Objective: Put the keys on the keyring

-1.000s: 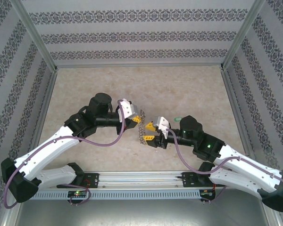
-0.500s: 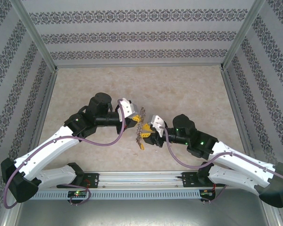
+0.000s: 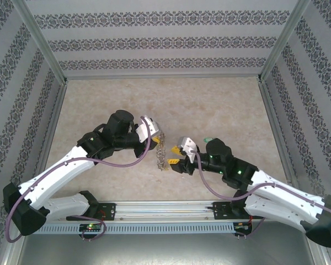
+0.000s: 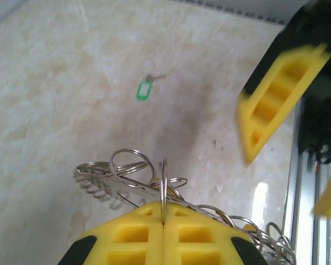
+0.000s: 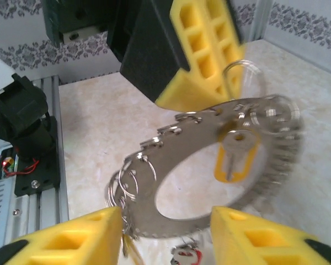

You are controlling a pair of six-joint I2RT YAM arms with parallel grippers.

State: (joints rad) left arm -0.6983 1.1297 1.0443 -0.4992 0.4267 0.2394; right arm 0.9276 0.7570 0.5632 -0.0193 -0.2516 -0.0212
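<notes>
Top view: left gripper (image 3: 156, 142) clamped on keyring (image 3: 163, 154); right gripper (image 3: 175, 155) just beside keyring.
Left wrist: fingers (image 4: 127, 234) together, pinching keyring (image 4: 121, 187); green key (image 4: 145, 90) well beyond keyring.
Right wrist: fingers (image 5: 71, 240) apart, short of keyring (image 5: 193, 130); yellow key (image 5: 234, 152) at keyring.

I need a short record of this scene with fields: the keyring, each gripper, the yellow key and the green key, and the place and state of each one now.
keyring: hangs upright, fringed with small silvery rings
left gripper: shut on the keyring's upper edge
right gripper: open, both fingers on one side of the keyring's lower part; cannot tell whether it touches
yellow key: seems to hang on the keyring
green key: lies on the table, apart from both grippers
</notes>
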